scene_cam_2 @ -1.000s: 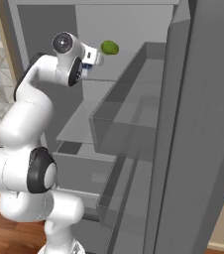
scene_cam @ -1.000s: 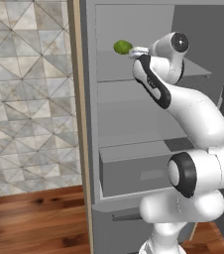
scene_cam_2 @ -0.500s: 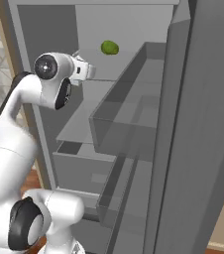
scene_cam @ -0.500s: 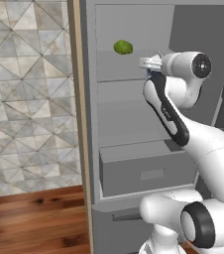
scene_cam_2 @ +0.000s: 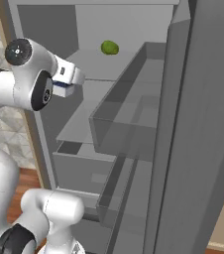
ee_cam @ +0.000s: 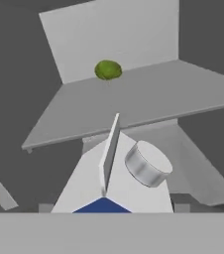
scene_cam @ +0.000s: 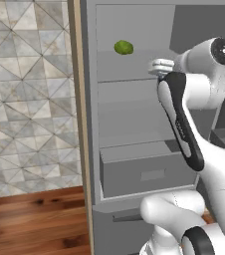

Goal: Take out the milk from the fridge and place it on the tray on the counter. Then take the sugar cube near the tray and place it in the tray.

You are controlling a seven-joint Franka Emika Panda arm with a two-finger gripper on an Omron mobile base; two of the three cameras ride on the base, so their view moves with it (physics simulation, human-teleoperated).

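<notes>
Holding 1 milk (ee_cam: 119,183) in hand (scene_cam_2: 67,82); 1 green fruit (scene_cam: 123,48) on fridge (scene_cam: 134,129) shelf.

- wall (scene_cam: 27,94) on the left is grey-beige tile with a triangle pattern
- reddish wood plank floor (scene_cam: 35,221) runs below it
- lighting's flat and even
</notes>
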